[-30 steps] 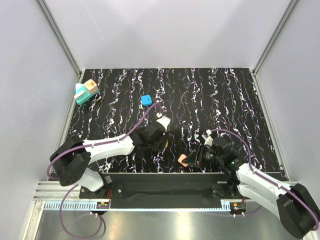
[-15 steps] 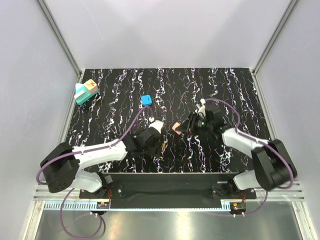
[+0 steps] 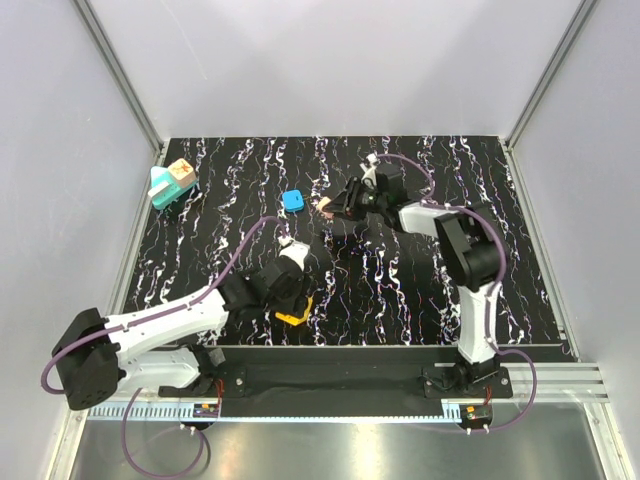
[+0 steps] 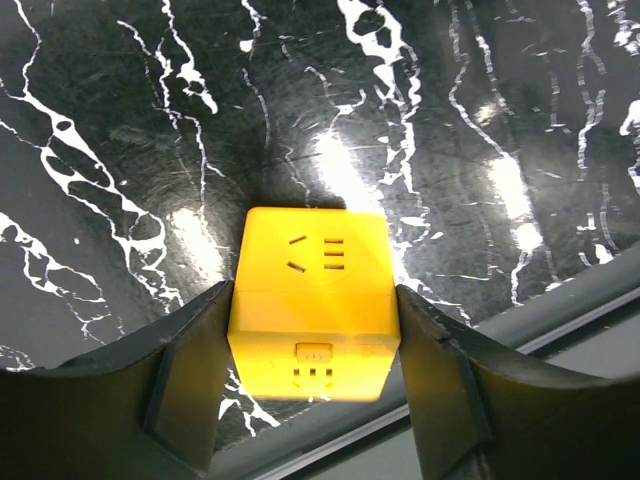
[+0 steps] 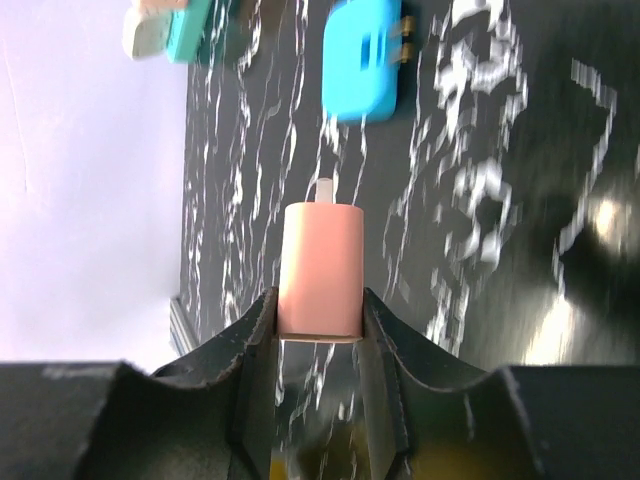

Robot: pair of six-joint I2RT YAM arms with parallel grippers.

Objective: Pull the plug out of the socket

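overhead, a tan block sits on a teal base in the upper left corner of the black marbled table (image 3: 400, 290), the two joined and touching. neither gripper is near them.

the left gripper (image 3: 293, 312) is low in the frame, close to the table's near edge, closed around a yellow cube (image 3: 293, 314). in the left wrist view the left gripper (image 4: 315, 330) has its dark fingers (image 4: 190, 390) pressed flat against both side faces of the yellow cube (image 4: 315, 300). slots show on the cube's top face, and more slots and a small button on the face turned to the camera. whether the cube rests on the table or hangs just above it, i cannot tell.

the right gripper (image 3: 328, 206) reaches across to the upper middle of the frame, just beside a blue block (image 3: 293, 200), apart from it. it clamps a salmon-pink block (image 3: 324, 205). in the right wrist view the right gripper (image 5: 318, 300) has its fingers (image 5: 255, 360) squeezed on the lower sides of that salmon-pink block (image 5: 320, 265), which stands out beyond the tips with a pale prong on its far end. beyond it lies the blue block (image 5: 365, 60), showing brass prongs on one side, and at the upper left edge of that view the teal base (image 5: 195, 35) appears, blurred.
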